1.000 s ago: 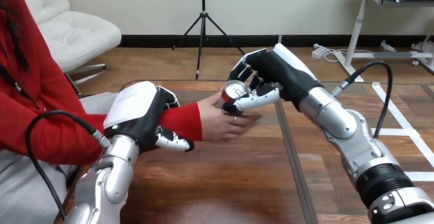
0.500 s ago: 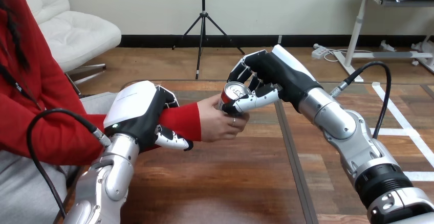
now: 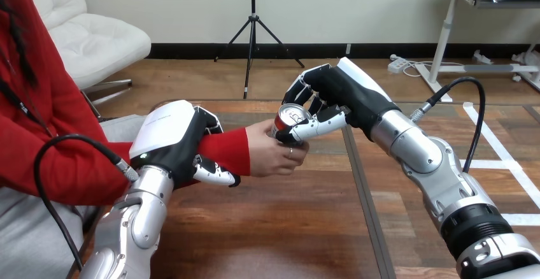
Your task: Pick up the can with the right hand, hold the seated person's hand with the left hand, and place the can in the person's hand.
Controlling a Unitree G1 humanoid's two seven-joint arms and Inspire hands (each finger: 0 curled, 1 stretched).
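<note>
Right hand point(image 3: 331, 97): fingers and thumb curled round the can, gripping it from the right.
Can point(image 3: 288, 118): upright with its silver top showing, held above the table's middle, its lower part in the person's hand.
Person's hand point(image 3: 274, 155): reaches in from the left, fingers curled below the can.
Left hand point(image 3: 175, 142): clasped round the person's red-sleeved forearm point(image 3: 224, 148), fingers over, thumb beneath.
Table point(image 3: 286, 228): wooden, below both.

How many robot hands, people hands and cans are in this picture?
Robot hands: 2 (left hand, right hand)
People hands: 1 (the person's hand)
Cans: 1 (the can)
Total: 4
</note>
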